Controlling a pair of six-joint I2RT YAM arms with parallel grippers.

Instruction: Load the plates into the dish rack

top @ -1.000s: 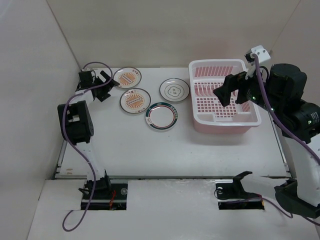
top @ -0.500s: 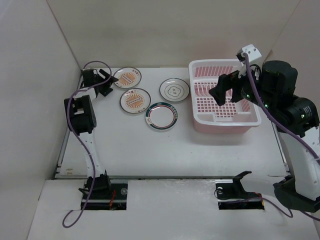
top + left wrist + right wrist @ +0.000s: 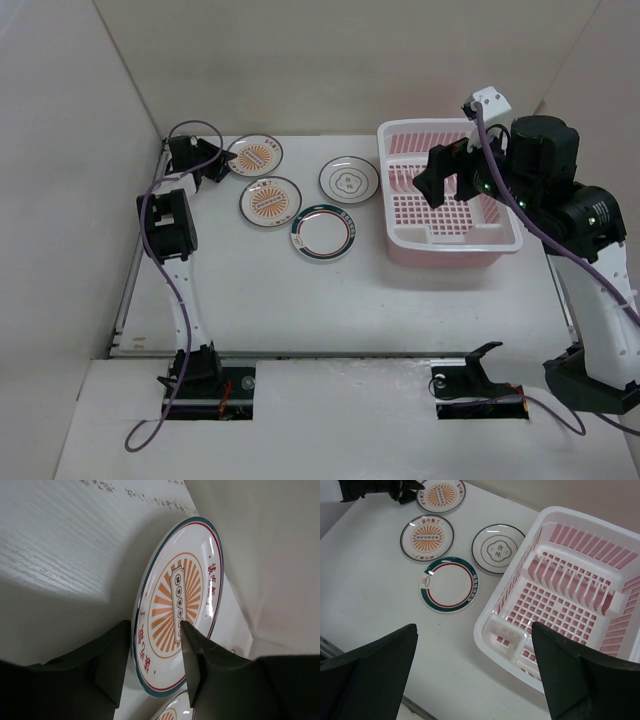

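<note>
Four plates lie on the table left of the dish rack (image 3: 452, 243) (image 3: 490, 630). My left gripper (image 3: 216, 163) (image 3: 155, 630) straddles the near rim of the far-left sunburst plate (image 3: 254, 155) (image 3: 180, 595) (image 3: 440, 494). One finger is on the table just outside that rim and the other is over the plate's face. The jaws are partly closed, with a small gap showing at the outer finger. The other sunburst plate (image 3: 271, 200) (image 3: 427, 536), the grey flower plate (image 3: 349, 180) (image 3: 498, 548) and the green-banded plate (image 3: 323, 234) (image 3: 449, 584) lie flat. My right gripper (image 3: 447, 185) (image 3: 474, 626) hangs wide open above the rack's left-middle part.
White walls close in the table at the back and left, and the left wall runs close behind my left gripper. The rack has a row of upright prongs (image 3: 570, 580) and a small clear cup corner (image 3: 504, 630). It holds no plates.
My left gripper has reached forward to the far-left sunburst plate and its jaws have narrowed around the rim. My right arm has drifted left over the rack, still wide open.
</note>
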